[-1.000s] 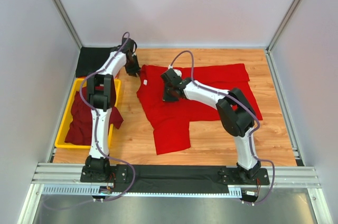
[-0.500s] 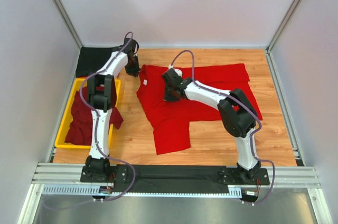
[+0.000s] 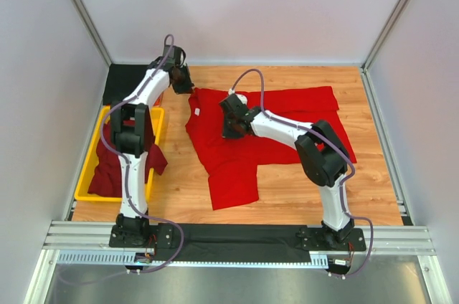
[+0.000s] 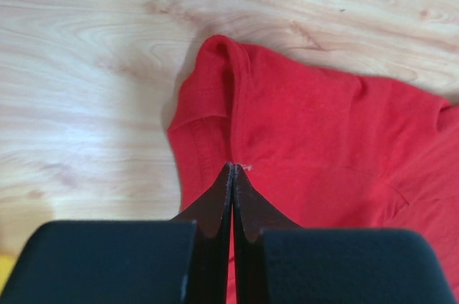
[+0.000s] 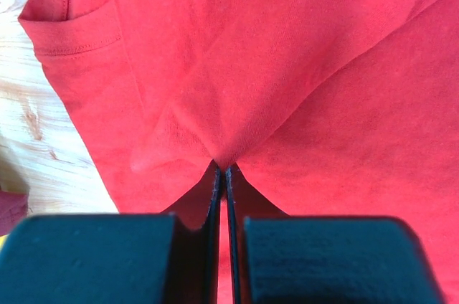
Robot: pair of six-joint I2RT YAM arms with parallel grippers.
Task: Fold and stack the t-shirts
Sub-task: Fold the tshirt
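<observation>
Red knit cloth, thin and limp, makes up the red t-shirt (image 3: 276,128) that lies spread on the tabletop (image 3: 308,193) from its middle toward the far edge and the right edge, with one flap reaching back toward the near edge. It looks light and soft, so it should sag and drag from any point where it is lifted instead of keeping a shape, and it is best taken by a hem, a sleeve edge or a shoulder seam, where the stitching gives a firmer bite. The left gripper (image 4: 231,169) has its jaws pressed together above the shirt's edge nearest the far left corner, holding nothing. The right gripper (image 5: 221,166) is closed on a small pucker of cloth drawn up from the body of the same shirt. Whether this pinch holds one layer or two cannot be told. The neck opening is at the shirt's left edge, by the white label, clear of the right arm. Dark maroon t-shirts (image 3: 107,168) lie heaped in the yellow tray (image 3: 87,175) along the left edge, partly behind the left arm, too bunched to count. A black t-shirt (image 3: 123,83) sits in the far left corner, cut off by that arm.
</observation>
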